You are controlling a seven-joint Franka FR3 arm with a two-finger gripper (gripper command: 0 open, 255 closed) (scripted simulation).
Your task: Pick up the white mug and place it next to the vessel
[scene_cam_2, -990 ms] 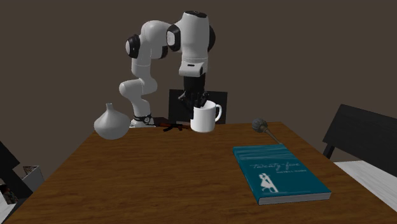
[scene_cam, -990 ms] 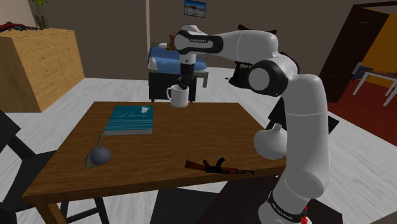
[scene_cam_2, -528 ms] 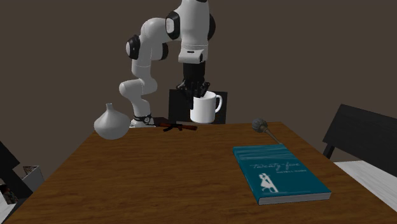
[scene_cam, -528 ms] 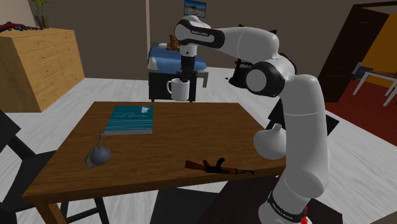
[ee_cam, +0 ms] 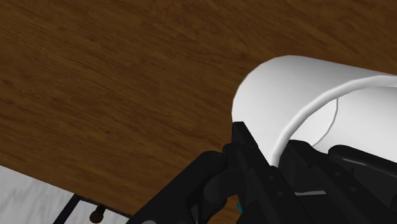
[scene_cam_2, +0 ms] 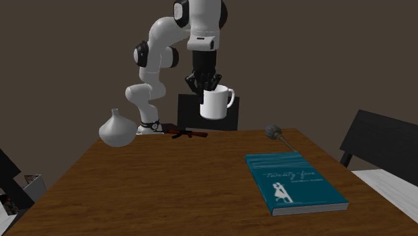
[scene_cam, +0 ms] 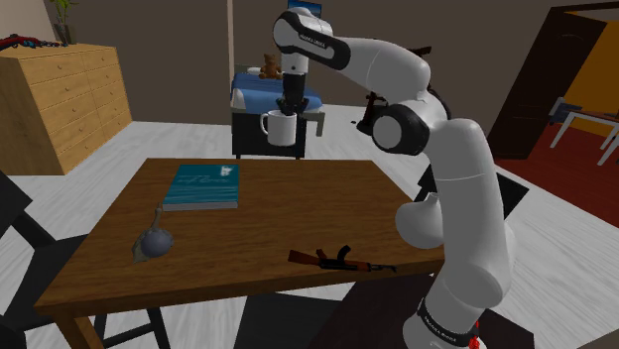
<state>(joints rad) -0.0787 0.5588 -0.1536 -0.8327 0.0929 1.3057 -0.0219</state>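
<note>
Wooden table (scene_cam_2: 167,188) noted beneath: white mug (scene_cam_2: 216,104) upright and hanging clear of the top, wall pinched at the rim by the black gripper (scene_cam_2: 207,89), white vessel (scene_cam_2: 117,129) standing on the table well apart, teal book (scene_cam_2: 293,181) and toy rifle (scene_cam: 340,260) lying flat.

White mug (scene_cam_2: 214,104), teal book (scene_cam_2: 295,182), brown wood-grain table (scene_cam_2: 154,191)

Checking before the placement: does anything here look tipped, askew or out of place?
The white mug hangs upright in the gripper, above the table. The vessel stands upright and the book lies flat. One oddity: a rifle lies on the table near the vessel.
</note>
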